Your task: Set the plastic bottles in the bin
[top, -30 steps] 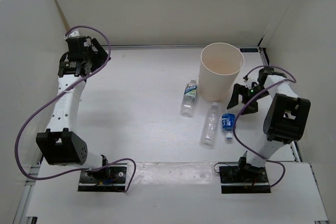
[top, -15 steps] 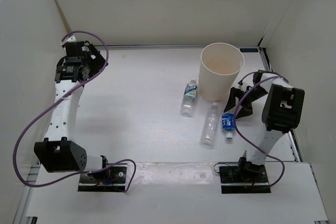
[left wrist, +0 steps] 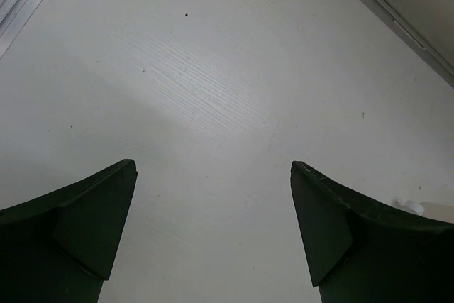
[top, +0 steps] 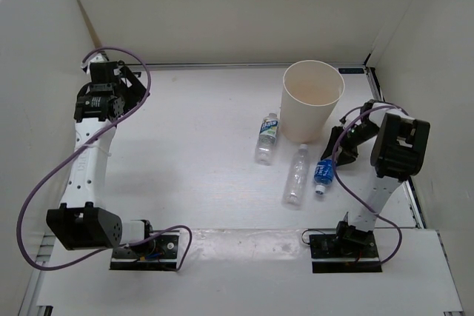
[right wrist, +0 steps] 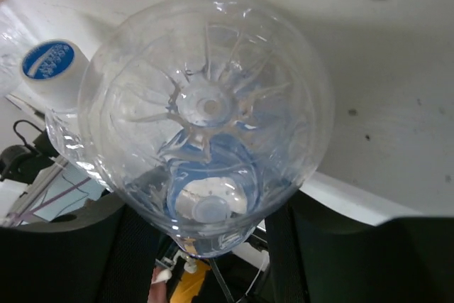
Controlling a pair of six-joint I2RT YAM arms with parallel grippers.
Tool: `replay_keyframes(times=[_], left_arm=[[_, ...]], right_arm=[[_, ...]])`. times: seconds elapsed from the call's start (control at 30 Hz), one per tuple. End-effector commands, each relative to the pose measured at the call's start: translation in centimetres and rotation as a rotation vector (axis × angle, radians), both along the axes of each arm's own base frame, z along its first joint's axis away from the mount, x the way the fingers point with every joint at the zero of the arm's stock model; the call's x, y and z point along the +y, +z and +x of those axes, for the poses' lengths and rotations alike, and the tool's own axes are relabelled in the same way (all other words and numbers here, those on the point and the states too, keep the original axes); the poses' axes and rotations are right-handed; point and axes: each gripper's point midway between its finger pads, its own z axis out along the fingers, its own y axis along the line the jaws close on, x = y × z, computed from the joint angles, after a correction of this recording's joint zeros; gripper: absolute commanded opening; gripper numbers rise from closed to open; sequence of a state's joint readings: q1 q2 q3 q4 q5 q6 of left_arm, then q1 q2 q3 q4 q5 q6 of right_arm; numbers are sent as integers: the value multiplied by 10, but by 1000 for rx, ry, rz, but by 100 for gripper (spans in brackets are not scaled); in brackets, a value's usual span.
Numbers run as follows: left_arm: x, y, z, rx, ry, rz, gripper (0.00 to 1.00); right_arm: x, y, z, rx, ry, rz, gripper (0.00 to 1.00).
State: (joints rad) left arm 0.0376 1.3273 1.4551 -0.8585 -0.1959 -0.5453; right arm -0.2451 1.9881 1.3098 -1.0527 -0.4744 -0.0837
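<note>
1. The right gripper (top: pixel 330 157) has its jaws clenched on the short blue-label bottle (right wrist: pixel 206 104). The bottle's base fills the right wrist view and its cap points away. Only the lower flanks of the fingers show, so how deep the grip sits cannot be told.
2. Risk: the bottle wall is thin, round and ribbed. In my judgement it could pivot or slip out during the lift and fall to the table (top: pixel 192 153).
3. Risk: the bin (top: pixel 300 120) stands just beside the gripper. Too low a lift would likely strike its wall and shove or tip it.
4. Risk: the plain clear bottle (top: pixel 295 177) lies just beside the held one. A sideways swing could set it rolling towards the green-label bottle (top: pixel 266 137).
5. Right arm pose: the elbow is folded and the wrist pitches down near the bin's base. The bottle is tilted with its cap end nearest the table.
6. The left gripper (left wrist: pixel 213 232) has its jaws spread wide with nothing between them. Its arm is extended to the far left, well apart from every bottle.
7. No orange bottle is visible.
</note>
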Motion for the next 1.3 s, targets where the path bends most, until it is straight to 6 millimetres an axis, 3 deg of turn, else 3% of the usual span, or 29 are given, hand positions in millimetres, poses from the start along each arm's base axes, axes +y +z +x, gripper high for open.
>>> replay_keyframes(times=[0.0,0.03,0.1,0.3,0.37,0.4,0.47,0.57,0.6,0.63,0.67,0.73,0.77,0.8,0.9,0.93,0.97,1.13,1.17,1.27], left_arm=[[1,6,3,-46,21,-20,100],[-1,2,9,-48,24,-36,100],[-6,-3,17,-46,9,-61,100],[-31,-20,56,-94,-56,-119,100],[-61,-35,65,-81,-139,-110,100],[-63,-40,70,-88,-142,-106,100],[-86,-46,83,-111,-188,-125,100],[-123,-51,99,-124,-285,-142,100],[-136,-71,106,-81,-313,-141,100],[-143,-73,108,-78,-344,-129,100],[-162,-59,114,-109,-407,-148,100],[-185,-74,121,-68,-469,-152,100],[-199,-72,120,-64,-514,-171,100],[-211,-81,121,-40,-537,-178,100],[-237,-79,118,-42,-611,-204,100],[-239,-80,118,-42,-617,-205,100],[-246,-80,116,-39,-629,-220,100],[-252,-81,108,-30,-649,-241,100],[-251,-76,107,-40,-650,-238,100],[-250,-80,102,-23,-656,-235,100]], right_arm=[[-6,16,-10,-38,-26,-23,31],[-7,31,-11,-89,-29,-37,29],[-13,36,-13,-108,-42,-60,26],[-34,93,-17,-285,-138,-146,12],[-44,110,-9,-351,-166,-177,10],[-47,124,-7,-411,-175,-200,8],[-56,144,4,-499,-190,-238,7],[-63,201,25,-713,-203,-312,7],[-65,222,33,-782,-214,-329,7],[-67,246,38,-863,-223,-355,7],[-68,266,51,-952,-237,-368,5],[-70,319,78,-1171,-258,-425,5],[-56,331,85,-1224,-233,-412,5],[-53,365,98,-1356,-242,-416,5],[-28,391,112,-1454,-198,-367,12],[-22,409,115,-1513,-177,-367,12],[-6,410,120,-1527,-136,-343,14],[20,415,149,-1610,-76,-315,19],[31,402,162,-1597,-36,-301,20],[45,385,175,-1553,-12,-257,25]])
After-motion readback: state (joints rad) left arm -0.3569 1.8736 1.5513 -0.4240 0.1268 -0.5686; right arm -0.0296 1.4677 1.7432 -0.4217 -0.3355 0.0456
